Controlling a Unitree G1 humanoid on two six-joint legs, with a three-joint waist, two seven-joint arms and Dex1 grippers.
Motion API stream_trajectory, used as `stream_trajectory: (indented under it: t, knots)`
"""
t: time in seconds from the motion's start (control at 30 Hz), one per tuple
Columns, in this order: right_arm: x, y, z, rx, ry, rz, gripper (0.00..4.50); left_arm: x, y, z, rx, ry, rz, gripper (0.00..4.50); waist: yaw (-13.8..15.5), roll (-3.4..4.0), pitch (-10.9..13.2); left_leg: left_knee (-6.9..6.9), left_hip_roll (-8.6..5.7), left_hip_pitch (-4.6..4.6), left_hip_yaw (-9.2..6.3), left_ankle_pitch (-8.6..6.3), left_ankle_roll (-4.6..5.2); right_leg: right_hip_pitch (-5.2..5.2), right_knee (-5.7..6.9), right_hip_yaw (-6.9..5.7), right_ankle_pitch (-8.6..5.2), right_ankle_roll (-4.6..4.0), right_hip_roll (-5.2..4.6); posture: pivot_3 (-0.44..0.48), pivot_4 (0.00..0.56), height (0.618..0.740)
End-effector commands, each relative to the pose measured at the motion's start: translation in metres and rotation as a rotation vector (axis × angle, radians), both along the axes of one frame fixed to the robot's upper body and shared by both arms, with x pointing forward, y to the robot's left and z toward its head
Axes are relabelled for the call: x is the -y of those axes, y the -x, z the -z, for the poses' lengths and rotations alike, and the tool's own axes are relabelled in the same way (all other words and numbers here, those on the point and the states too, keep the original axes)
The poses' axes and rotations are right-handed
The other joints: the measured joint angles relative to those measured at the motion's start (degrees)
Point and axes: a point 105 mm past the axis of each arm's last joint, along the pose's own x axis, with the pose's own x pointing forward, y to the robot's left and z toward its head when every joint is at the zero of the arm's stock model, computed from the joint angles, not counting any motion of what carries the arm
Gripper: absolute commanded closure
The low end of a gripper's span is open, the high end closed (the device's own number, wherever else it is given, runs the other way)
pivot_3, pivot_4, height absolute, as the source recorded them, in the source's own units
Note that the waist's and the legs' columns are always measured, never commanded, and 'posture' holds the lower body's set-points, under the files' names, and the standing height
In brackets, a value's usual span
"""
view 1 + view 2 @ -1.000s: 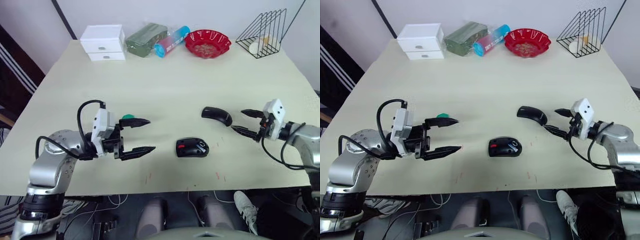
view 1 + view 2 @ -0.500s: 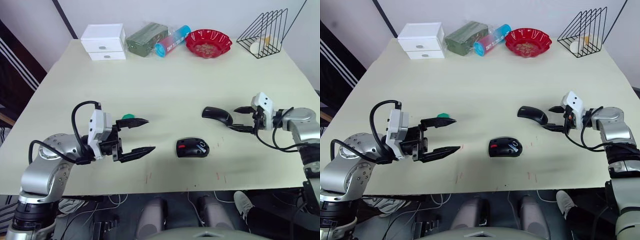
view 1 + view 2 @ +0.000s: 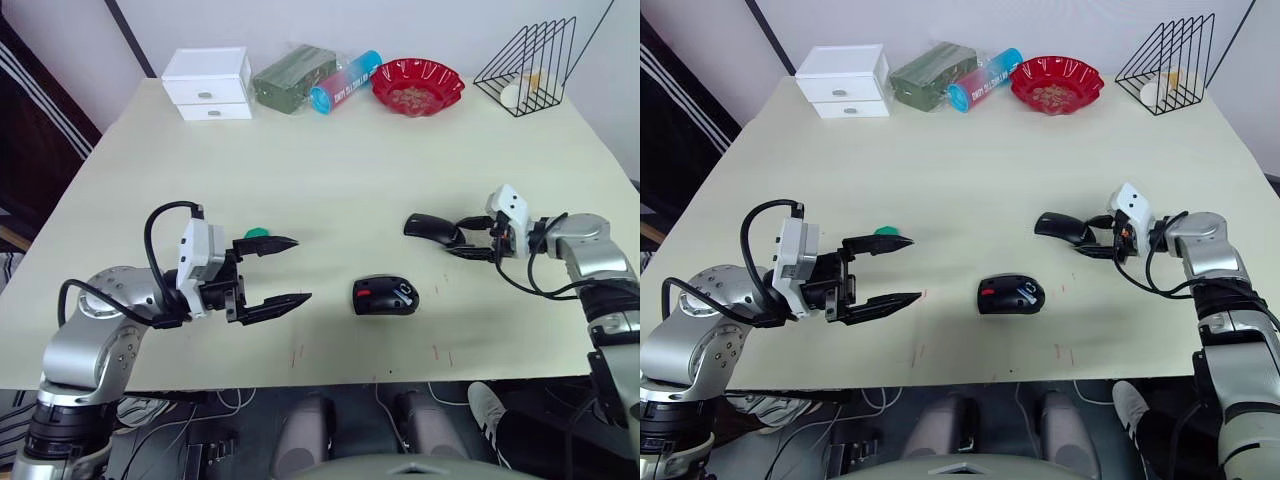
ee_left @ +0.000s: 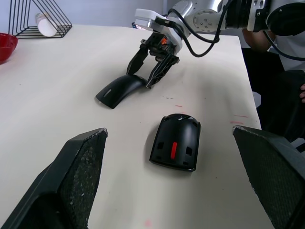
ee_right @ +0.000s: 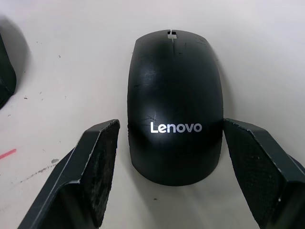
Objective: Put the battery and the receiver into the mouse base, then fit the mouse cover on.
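On the pale worktop (image 3: 330,170) the right gripper (image 3: 466,237) sits low at the near end of the mouse cover (image 3: 434,229), its two black fingers spread apart with one on either side of the shell's end; the right wrist view shows the cover (image 5: 175,102) lying between the fingers (image 5: 93,167) with a gap on the left side only, so they are open around it and not yet gripping it. The cover lies arched side up, a white brand name printed across it. The mouse base (image 3: 385,296) rests on the worktop nearer the front edge, a little to the left of the cover and apart from it, with a red patch showing on its top. The left gripper (image 3: 286,271) hovers over the worktop well to the left of the mouse base, its fingers wide open and holding nothing; one fingertip lies just beside a small green disc (image 3: 256,234). Along the far edge of the worktop stand a white drawer box (image 3: 207,83), a dark green pouch (image 3: 291,78), a blue and pink tube (image 3: 343,81), a red dish (image 3: 416,86) and a black wire rack (image 3: 527,63). I cannot make out the battery.
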Motion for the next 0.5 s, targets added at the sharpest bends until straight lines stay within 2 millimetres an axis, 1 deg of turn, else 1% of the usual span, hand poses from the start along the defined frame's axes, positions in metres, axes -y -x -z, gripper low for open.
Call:
stream_trajectory:
  t: [0.03, 0.5]
  knots:
    - [-0.001, -0.0064, -0.0139, 0.046, -0.005, 0.008, 0.88, 0.0038, 0.0025, -0.0101, 0.047, -0.005, 0.022, 0.0, -0.01, 0.0, 0.0, 0.0, 0.0, 0.0, 0.0, 0.0, 0.0, 0.0, 0.0, 0.0, 0.0, 0.0, 0.0, 0.0, 0.15, 0.74]
    - [0.0035, -0.0091, -0.0179, 0.076, -0.013, 0.041, 0.88, 0.0024, 0.0014, -0.0085, 0.042, -0.008, 0.022, 0.0, -0.02, 0.01, 0.01, -0.01, 0.0, 0.0, 0.0, 0.0, 0.0, 0.0, 0.0, 0.0, 0.0, 0.0, 0.0, 0.0, 0.15, 0.74]
